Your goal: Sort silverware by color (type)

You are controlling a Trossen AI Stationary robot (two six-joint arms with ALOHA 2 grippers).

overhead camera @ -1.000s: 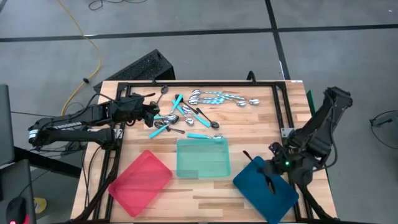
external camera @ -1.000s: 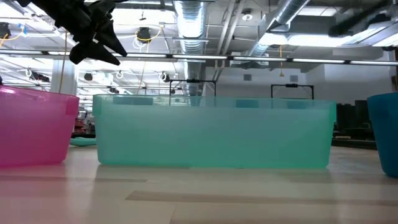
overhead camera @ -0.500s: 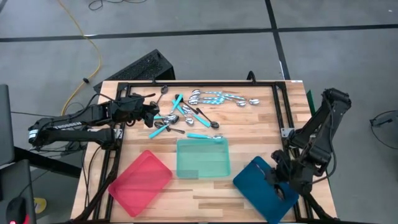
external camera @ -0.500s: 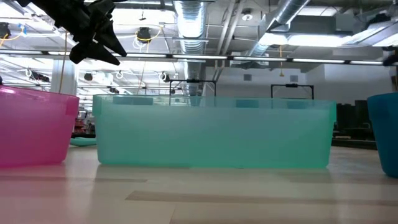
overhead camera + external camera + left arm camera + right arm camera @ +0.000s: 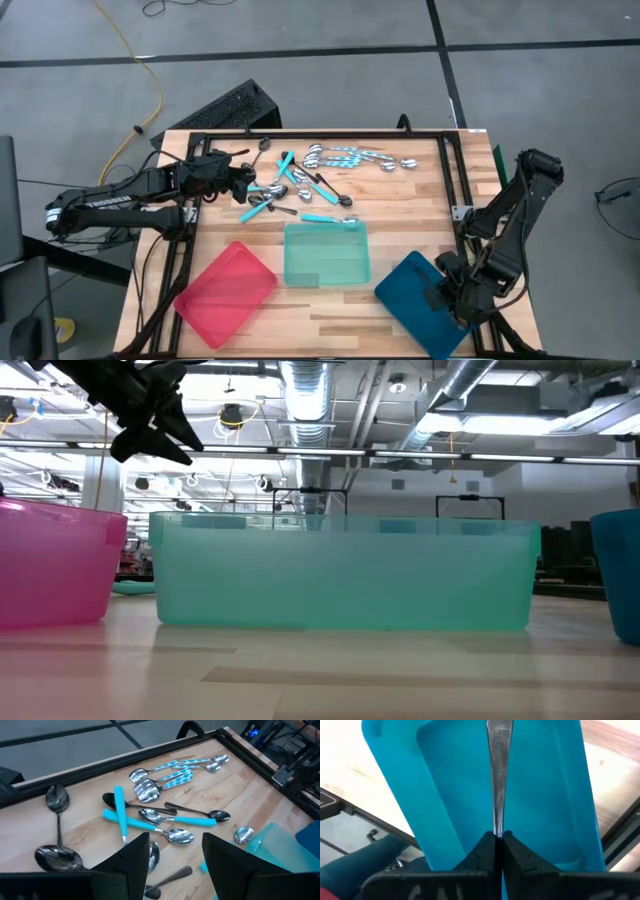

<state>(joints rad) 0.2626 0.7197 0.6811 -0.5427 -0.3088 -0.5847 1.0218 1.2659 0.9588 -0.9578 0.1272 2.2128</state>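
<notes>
1. Holding a dark spoon (image 5: 499,755) by the thin neck of its handle, my right gripper (image 5: 498,838) has its fingers pressed tight on it over the blue tray (image 5: 445,795); the spoon points into the tray.
2. I judge it light, rigid and slick: pinched at its narrow neck it could swivel, so I'd let go low in the tray.
3. My left gripper (image 5: 172,851) hovers spread and empty at the table's left edge, over the heap of spoons (image 5: 300,180).
4. The turquoise-handled spoons (image 5: 165,820) lie crossed with silver ones (image 5: 57,800) and a black one (image 5: 145,806); handles overlap, so sliding is likely.
5. I'd take each mid-handle where it lies clear, not at the rounded, slippery bowl.
6. The red tray (image 5: 225,292) and teal tray (image 5: 326,254) look unfilled.
</notes>
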